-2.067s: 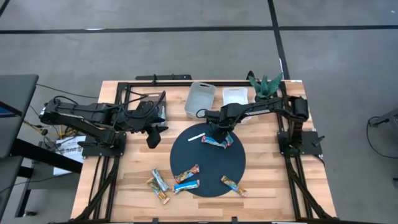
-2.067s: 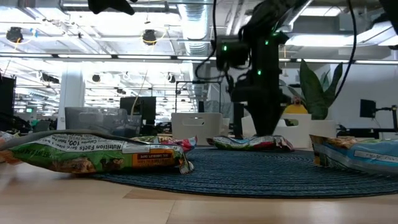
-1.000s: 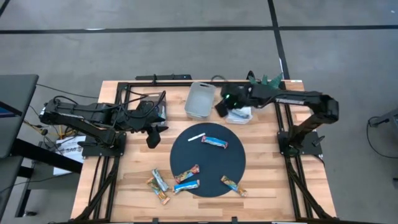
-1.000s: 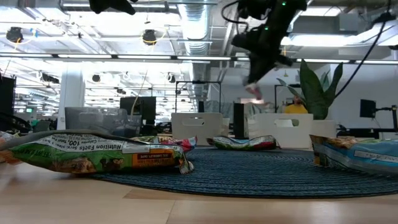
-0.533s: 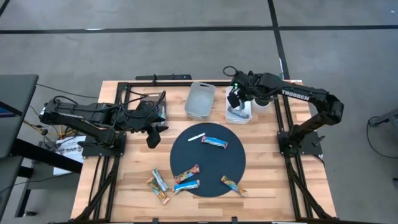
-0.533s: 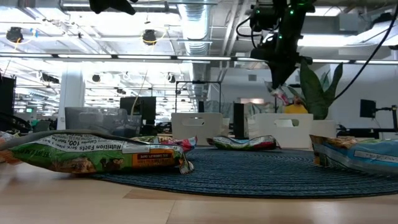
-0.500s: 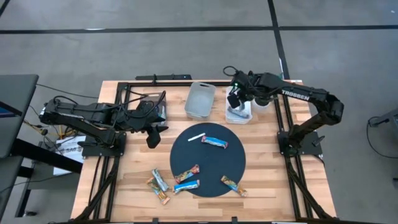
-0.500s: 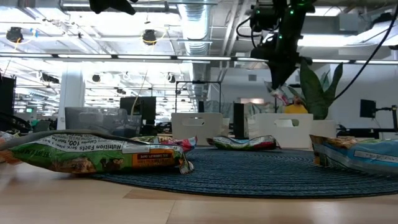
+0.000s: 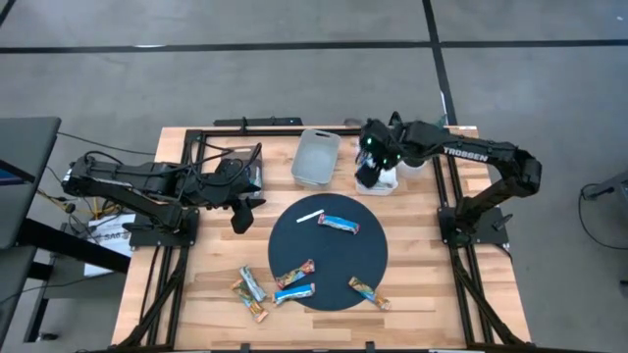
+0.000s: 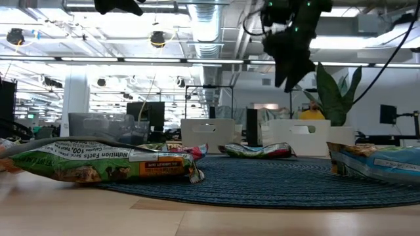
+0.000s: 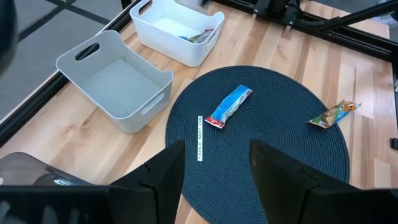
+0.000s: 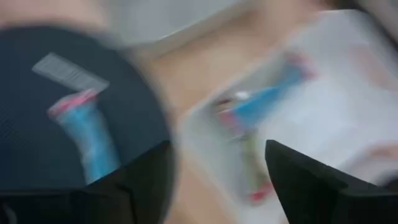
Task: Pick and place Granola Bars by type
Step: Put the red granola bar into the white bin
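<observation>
My right gripper (image 9: 366, 169) hangs open and empty above the white bin (image 9: 387, 182) at the table's far side; it also shows in the low view (image 10: 289, 73) and in its wrist view (image 12: 217, 180). That bin holds a blue bar and another bar (image 12: 267, 99). One blue granola bar (image 9: 339, 224) lies on the round dark mat (image 9: 329, 284) beside a thin white strip (image 9: 309, 216). Several more bars (image 9: 294, 282) lie at the mat's near edge and on the wood. My left gripper (image 9: 241, 212) waits open at the mat's left, above the table (image 11: 214, 174).
An empty grey bin (image 9: 316, 157) stands left of the white one. A green plant (image 9: 420, 132) is at the far right corner. Black frame rails (image 9: 245, 126) run along the table's sides and far edge. A large green wrapper (image 10: 98, 160) fills the low view's foreground.
My right gripper has gone toward the table's far side from over the round mat to above the white bin, carrying a bar that hung below its fingers. The bar no longer hangs there; the gripper has let it go and shifted slightly toward the near edge.
</observation>
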`<state>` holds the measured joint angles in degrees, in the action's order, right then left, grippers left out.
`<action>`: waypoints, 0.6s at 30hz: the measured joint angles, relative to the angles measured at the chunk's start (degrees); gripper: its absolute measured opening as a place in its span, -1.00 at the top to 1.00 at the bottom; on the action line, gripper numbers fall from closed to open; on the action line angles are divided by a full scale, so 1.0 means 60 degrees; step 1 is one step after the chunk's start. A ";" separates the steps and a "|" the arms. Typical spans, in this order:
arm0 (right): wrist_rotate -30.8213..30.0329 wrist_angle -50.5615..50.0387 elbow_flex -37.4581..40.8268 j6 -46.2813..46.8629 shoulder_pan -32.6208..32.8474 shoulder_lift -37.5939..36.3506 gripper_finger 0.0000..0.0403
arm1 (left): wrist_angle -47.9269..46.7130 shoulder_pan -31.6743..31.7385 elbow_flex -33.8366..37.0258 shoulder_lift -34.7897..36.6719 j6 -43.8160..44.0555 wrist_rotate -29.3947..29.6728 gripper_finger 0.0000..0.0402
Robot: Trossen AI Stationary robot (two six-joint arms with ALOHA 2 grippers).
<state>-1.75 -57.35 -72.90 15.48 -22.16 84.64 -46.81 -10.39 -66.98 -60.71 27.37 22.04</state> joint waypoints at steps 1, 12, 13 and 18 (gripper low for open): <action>0.0366 -0.0003 0.0000 -0.0205 0.0251 0.0000 -0.27 | 0.0000 0.0000 0.0000 0.0000 -0.0003 0.0000 0.15; 0.1077 0.0257 0.0007 -0.0589 0.3136 0.0324 -0.29 | -0.0041 0.0000 0.0000 0.0000 -0.0021 0.0014 0.15; 0.1079 0.0127 0.0018 -0.0589 0.3262 0.0504 -0.29 | -0.0044 0.0012 0.0000 0.0000 -0.0021 0.0011 0.15; 0.1168 0.0390 0.0022 -0.0832 0.3612 0.1817 -0.29 | -0.0024 0.0082 0.0000 0.0007 -0.0021 0.0005 0.15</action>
<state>5.26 -55.01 -72.77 10.49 -0.48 95.54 -46.95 -9.90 -66.98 -60.66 27.24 22.07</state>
